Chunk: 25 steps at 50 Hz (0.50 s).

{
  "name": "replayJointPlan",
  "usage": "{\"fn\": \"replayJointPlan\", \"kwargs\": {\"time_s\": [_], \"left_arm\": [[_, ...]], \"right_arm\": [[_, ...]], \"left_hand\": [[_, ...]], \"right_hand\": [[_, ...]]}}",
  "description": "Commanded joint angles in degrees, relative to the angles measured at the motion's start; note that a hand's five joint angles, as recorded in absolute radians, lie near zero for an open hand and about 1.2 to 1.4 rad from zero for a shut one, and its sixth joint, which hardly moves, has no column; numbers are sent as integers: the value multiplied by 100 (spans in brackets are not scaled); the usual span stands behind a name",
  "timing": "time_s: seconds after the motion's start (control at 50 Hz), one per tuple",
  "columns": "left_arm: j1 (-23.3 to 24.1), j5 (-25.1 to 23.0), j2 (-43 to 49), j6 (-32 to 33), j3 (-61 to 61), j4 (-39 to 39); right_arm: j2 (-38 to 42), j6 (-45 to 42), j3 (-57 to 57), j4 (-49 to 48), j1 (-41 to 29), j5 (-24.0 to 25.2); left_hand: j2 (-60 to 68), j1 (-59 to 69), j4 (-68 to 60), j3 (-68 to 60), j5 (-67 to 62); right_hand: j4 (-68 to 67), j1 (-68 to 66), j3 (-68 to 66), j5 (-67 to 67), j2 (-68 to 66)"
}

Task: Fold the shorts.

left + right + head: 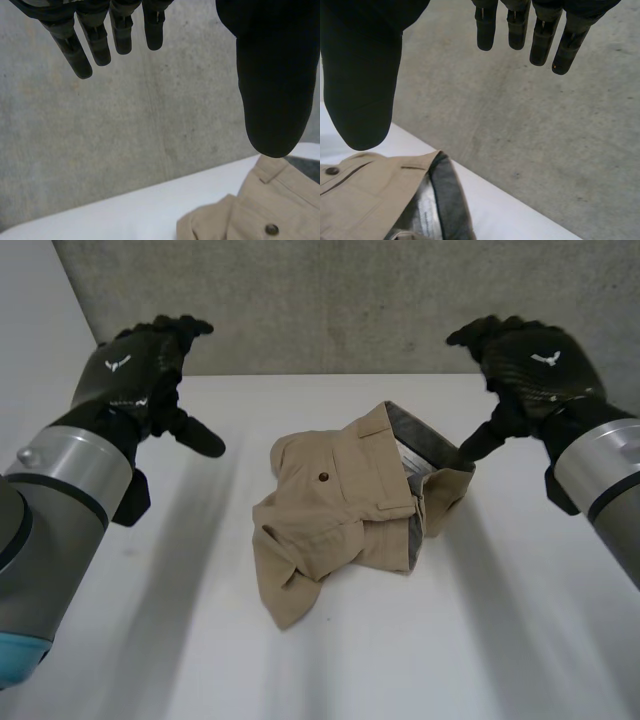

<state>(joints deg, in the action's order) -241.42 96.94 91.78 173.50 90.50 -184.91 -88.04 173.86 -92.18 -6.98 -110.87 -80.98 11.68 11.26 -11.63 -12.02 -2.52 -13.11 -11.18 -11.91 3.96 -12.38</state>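
— Where do the shorts lie?

— The khaki shorts (350, 520) lie crumpled and partly folded in the middle of the white table (480, 640), with the waistband toward the right side of the table. The head view takes in the whole heap, one leg end sticking out on the near side.

— What do the wrist views add?

— The left wrist view catches a corner of the cloth with a dark button (271, 229) below the thumb's tip. The right wrist view looks into the open waistband, where the grey lining (447, 200) and a pale label (422, 212) sit inside it.

— And the hands?

— The left hand (140, 365) hovers above the table beside the shorts and apart from them. Its fingers are straight and spread away from the thumb, and it grasps nothing. The right hand (530, 355) hangs at the opposite side, likewise released, with its fingers extended. Its thumb points down at the waistband's corner, and I cannot tell whether the tip touches the cloth.
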Motion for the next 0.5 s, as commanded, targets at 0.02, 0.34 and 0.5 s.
{"fn": "replayJointPlan", "kwargs": {"time_s": [0.02, 0.34, 0.5], "left_arm": [[-10, 35, 156, -561, 441, 305], [-19, -18, 2335, -1828, 82, 1721], [86, -35, 2687, -2101, -234, 1528]], "right_arm": [[734, -825, 121, 39, -627, 196], [3144, -1724, 578, -1112, -1481, -708], [3364, -2163, 596, -2000, -1481, -1254]], "left_hand": [[-113, -71, 108, 147, 197], [4, 47, -9, 29, 79], [223, 265, -228, -189, -140]], "right_hand": [[311, 118, 191, -396, 238], [-1430, -1623, -1550, 1345, -1503], [-2019, -2212, -2139, 1934, -2092]]}}
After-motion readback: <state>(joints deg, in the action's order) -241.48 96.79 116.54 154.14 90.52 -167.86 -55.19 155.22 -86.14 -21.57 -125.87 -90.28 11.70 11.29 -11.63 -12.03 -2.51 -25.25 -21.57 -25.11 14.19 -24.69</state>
